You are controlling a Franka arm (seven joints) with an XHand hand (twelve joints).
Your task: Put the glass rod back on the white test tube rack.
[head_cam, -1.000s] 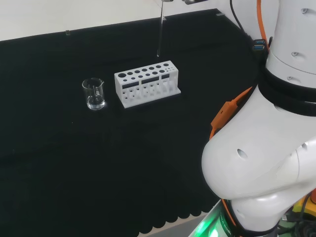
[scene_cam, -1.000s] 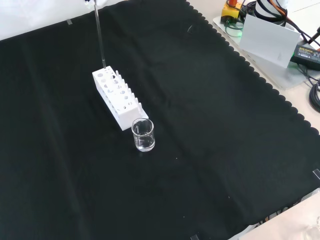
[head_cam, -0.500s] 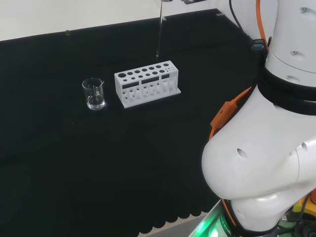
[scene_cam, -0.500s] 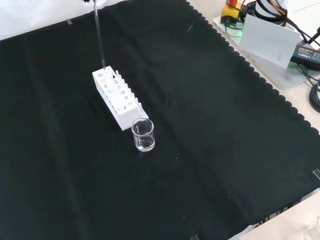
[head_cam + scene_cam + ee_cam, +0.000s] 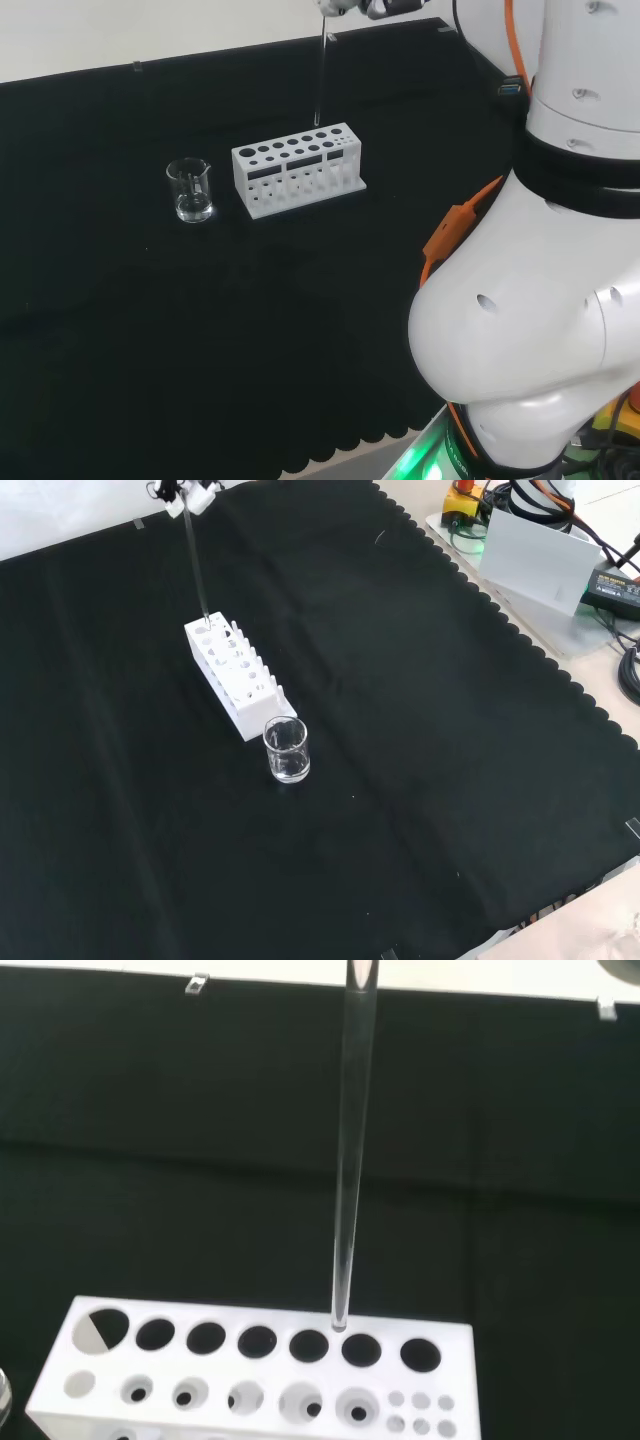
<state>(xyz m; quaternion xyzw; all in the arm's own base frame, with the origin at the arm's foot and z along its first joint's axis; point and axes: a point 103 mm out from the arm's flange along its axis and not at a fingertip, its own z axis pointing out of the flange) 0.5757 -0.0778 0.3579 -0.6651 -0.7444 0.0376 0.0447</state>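
A clear glass rod point(image 5: 321, 75) hangs nearly upright from the hand point(image 5: 346, 6) at the head view's top edge. The fingers are shut on the rod's upper end. In the front view the hand point(image 5: 184, 492) holds the rod point(image 5: 197, 570) above the far end of the white test tube rack point(image 5: 236, 676). The rod's lower tip sits just over the top of the rack point(image 5: 298, 161). In the wrist view the rod point(image 5: 349, 1160) ends at the rack's point(image 5: 270, 1372) back edge, beside one of the large holes. I cannot tell whether the tip touches the rack.
A small clear glass beaker point(image 5: 190, 190) stands left of the rack in the head view and in front of the rack in the front view point(image 5: 287, 750). The arm's white links point(image 5: 540, 300) stand at the right. Beyond the cloth's scalloped edge lie a white box point(image 5: 538, 550) and cables.
The hand has come down a little with the rod, so more of it shows at the top of both views. The rod's tip is lower, now right at the rack's top.
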